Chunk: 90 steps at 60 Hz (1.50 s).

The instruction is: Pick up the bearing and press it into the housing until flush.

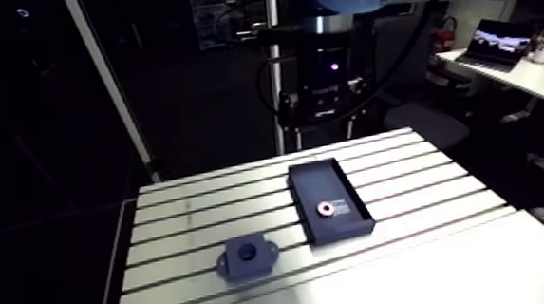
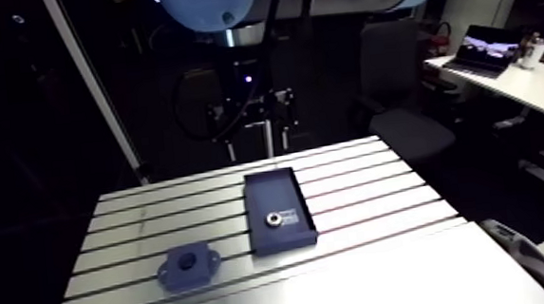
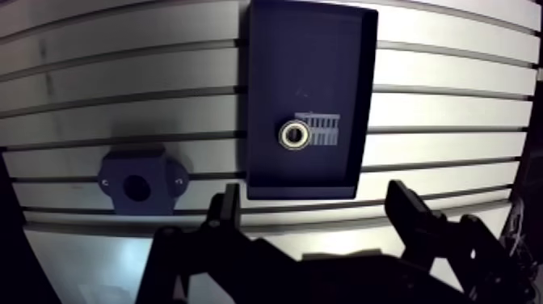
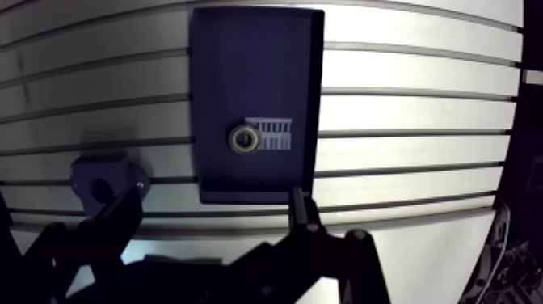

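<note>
A small silver ring bearing (image 3: 294, 134) lies flat in a shallow dark tray (image 3: 368, 97), beside a pale striped label (image 3: 322, 129) on the tray floor. The dark housing (image 3: 137, 182), a flanged block with a round bore facing up, sits on the table to the side of the tray, apart from it. My gripper (image 3: 317, 209) hangs well above the table, open, with nothing between its fingers (image 3: 226, 209). The tray's near end lies just ahead of the fingertips. In the arm view the bearing (image 1: 324, 209), tray (image 1: 308, 184) and housing (image 1: 247, 256) sit mid-table.
The slotted aluminium table (image 1: 431, 177) has grooves running across it, and a smooth plate (image 1: 394, 285) along its near side. A slanted pale post (image 1: 107, 84) stands behind the table's back left corner.
</note>
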Tool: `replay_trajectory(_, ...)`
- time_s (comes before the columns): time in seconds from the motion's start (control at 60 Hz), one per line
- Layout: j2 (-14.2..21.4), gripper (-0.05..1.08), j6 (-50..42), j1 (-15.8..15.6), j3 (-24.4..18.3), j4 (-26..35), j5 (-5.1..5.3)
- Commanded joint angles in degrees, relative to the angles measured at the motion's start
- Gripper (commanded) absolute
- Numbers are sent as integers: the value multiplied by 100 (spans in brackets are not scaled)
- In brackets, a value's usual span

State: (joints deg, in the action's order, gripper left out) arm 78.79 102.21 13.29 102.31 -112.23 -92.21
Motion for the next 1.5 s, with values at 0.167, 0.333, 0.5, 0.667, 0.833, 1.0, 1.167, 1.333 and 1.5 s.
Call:
replay_trajectory(0.167,-304,32,243,157,502,-719,6)
replay_trajectory(0.333,-468,37,251,173,649,-922,6)
replay_trajectory(0.5,-553,38,251,167,732,-989,6)
replay_trajectory(0.667,-578,37,243,166,793,-1007,6)
replay_trajectory(0.833,-640,37,234,166,838,-1016,6)
replay_trajectory(1.0,-709,37,243,174,907,-1215,48)
replay_trajectory(1.167,-768,37,251,174,1004,-1452,58)
replay_trajectory(1.333,-808,37,251,174,1041,-1473,67)
replay_trajectory(1.5,-825,37,251,192,1067,-1473,67)
